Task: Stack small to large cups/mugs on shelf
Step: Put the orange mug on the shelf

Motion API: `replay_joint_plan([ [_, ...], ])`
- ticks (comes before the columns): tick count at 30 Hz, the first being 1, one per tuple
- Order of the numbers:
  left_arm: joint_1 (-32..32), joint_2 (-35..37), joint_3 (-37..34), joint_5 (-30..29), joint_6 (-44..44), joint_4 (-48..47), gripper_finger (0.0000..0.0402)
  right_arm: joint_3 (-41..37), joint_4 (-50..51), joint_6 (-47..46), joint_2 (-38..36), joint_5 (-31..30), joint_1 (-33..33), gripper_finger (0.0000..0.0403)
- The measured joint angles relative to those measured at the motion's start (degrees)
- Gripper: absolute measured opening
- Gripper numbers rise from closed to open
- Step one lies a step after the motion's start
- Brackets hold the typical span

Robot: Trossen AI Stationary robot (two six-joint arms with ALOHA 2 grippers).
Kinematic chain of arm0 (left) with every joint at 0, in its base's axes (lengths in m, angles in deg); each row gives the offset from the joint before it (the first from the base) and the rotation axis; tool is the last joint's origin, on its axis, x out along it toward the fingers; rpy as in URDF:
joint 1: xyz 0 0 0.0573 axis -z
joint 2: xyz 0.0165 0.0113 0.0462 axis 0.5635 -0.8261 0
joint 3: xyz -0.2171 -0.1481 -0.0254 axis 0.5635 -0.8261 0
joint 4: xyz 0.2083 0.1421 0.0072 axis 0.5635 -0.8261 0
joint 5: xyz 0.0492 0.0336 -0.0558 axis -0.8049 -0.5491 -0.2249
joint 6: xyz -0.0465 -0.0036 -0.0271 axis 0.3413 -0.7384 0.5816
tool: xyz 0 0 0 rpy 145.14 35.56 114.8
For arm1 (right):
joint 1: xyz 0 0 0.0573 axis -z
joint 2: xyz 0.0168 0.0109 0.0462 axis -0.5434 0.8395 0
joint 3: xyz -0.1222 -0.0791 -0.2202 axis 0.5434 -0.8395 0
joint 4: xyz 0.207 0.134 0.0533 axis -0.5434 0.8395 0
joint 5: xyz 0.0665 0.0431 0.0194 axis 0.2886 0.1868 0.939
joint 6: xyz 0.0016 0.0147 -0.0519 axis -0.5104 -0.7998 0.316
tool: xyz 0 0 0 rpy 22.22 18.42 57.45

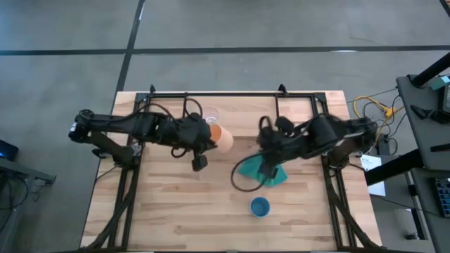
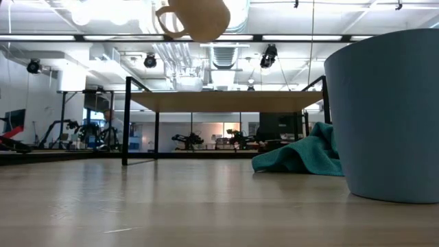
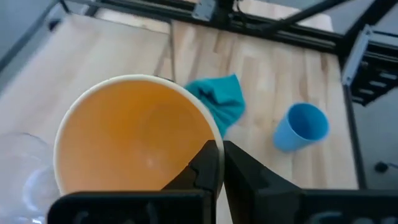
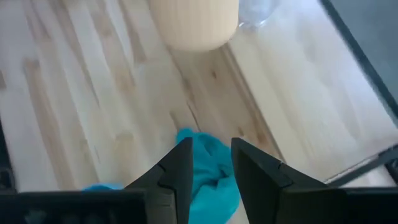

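My left gripper (image 1: 204, 143) is shut on the orange mug (image 1: 221, 136), peach outside and orange inside, and carries it high above the shelf (image 2: 219, 101); the low view shows the mug (image 2: 199, 17) with its handle (image 2: 164, 22). The tiny clear glass cup (image 1: 210, 114) stands on the shelf (image 1: 246, 112) just beyond the mug and shows beside it in the left wrist view (image 3: 18, 165). The blue round cup (image 1: 259, 206) stands upright on the tabletop near the front edge. My right gripper (image 4: 208, 165) is open above the teal cloth (image 4: 208, 180) and touches nothing. My left gripper holds the orange mug by its rim (image 3: 208, 140), pinched with one finger (image 3: 202, 168) inside the mug and the other (image 3: 245, 177) outside its wall. It comes from the table's left. The mug is lifted clear and tilted, its mouth turned toward the gripper.
The teal cloth (image 1: 261, 173) lies crumpled on the tabletop between the shelf and the blue cup (image 2: 387, 110). Thin black legs (image 2: 126, 123) carry the shelf. A loop of black cable (image 1: 242, 184) hangs by the right arm. Bare wood lies to the left (image 1: 162, 204).
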Motion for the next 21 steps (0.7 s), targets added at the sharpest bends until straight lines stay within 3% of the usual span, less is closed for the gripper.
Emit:
replay_joint_plan([
  [8,-4.29,-2.79,2.78,0.22,-1.78,1.75,0.0000,0.04,-0.46,-1.73,-2.70,-3.45,0.00,0.0105],
  [21,-8.96,-13.15,8.57,-3.30,2.02,2.55,0.0000,0.02,0.26,-0.85,0.25,-3.41,0.00,0.0105],
])
